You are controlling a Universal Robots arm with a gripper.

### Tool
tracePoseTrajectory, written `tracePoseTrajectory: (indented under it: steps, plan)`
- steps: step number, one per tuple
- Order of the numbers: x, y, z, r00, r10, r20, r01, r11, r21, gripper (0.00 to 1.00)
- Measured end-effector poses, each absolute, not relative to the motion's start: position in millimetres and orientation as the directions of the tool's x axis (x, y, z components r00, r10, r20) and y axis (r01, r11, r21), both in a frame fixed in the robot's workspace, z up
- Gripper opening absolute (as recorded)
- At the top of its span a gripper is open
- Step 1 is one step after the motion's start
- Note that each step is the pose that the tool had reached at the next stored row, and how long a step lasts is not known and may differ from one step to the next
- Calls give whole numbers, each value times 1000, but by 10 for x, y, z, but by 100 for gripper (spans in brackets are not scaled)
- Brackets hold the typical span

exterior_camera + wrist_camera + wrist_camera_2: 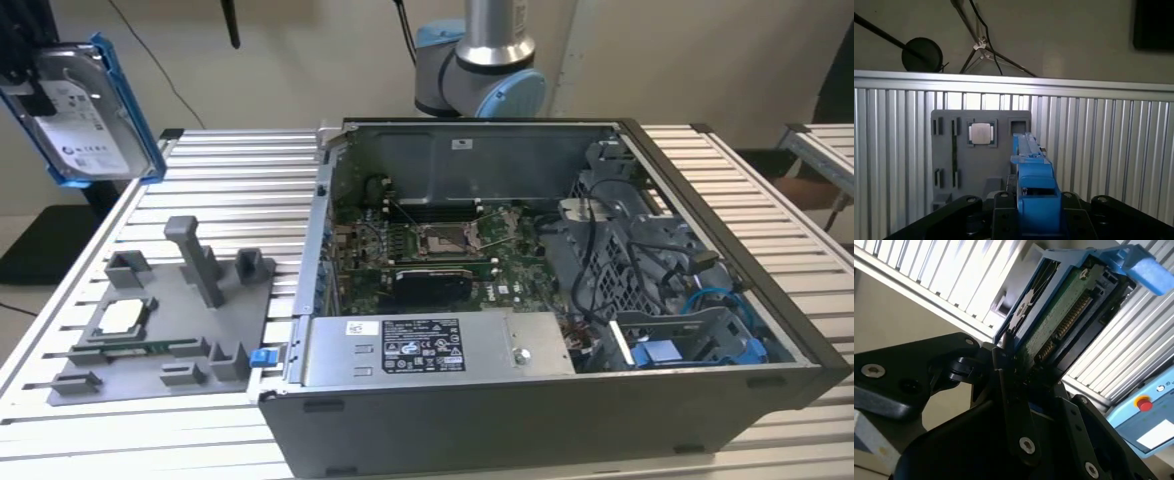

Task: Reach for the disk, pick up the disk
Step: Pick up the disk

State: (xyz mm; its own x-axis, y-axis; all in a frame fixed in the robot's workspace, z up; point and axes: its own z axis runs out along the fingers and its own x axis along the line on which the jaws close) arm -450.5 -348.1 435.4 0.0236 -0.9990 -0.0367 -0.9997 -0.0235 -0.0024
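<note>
- Exterior view: a slatted table (801, 180) carries an open computer case (534, 420) and a grey tray (174, 330). The disk (83, 110) hangs upright in the air at the exterior view's left, clear of both.
- Second wrist view: the gripper (1029, 372) is clamped on the disk's (1054, 320) end.
- First wrist view: the disk (1035, 185) is above the tray (949, 150), where a chip (980, 133) lies.

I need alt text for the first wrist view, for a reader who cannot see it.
The gripper holds the disk, seen edge-on in its blue bracket, over a slatted metal table. Beyond it lies a grey fixture plate with a small square silver chip.
</note>
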Motion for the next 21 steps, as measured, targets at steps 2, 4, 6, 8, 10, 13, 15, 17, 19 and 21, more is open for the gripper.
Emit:
tracePoseTrajectory:
  steps: [2, 4, 6, 8, 10, 13, 15, 17, 19, 21]
  plan:
    - [-4505, -3481, 4387, 24, -999, -37, -1000, -24, -3, 0]
    - [-4505, -3481, 4419, 24, -999, -37, -1000, -24, -3, 0]
    - [-4505, -3481, 4460, 24, -999, -37, -1000, -24, -2, 0]
    - [-4505, -3481, 4512, 24, -999, -37, -1000, -24, -3, 0]
    - [-4505, -3481, 4580, 24, -999, -37, -1000, -24, -2, 0]
    - [-4505, -3481, 4676, 24, -999, -37, -1000, -24, -3, 0]
    - [-4505, -3481, 4738, 24, -999, -37, -1000, -24, -3, 0]
    - [-4504, -3482, 4800, 24, -999, -37, -1000, -24, -3, 0]
    - [-4504, -3482, 4852, 24, -999, -37, -1000, -24, -2, 0]
    - [-4504, -3481, 4898, 24, -999, -37, -1000, -24, -2, 0]
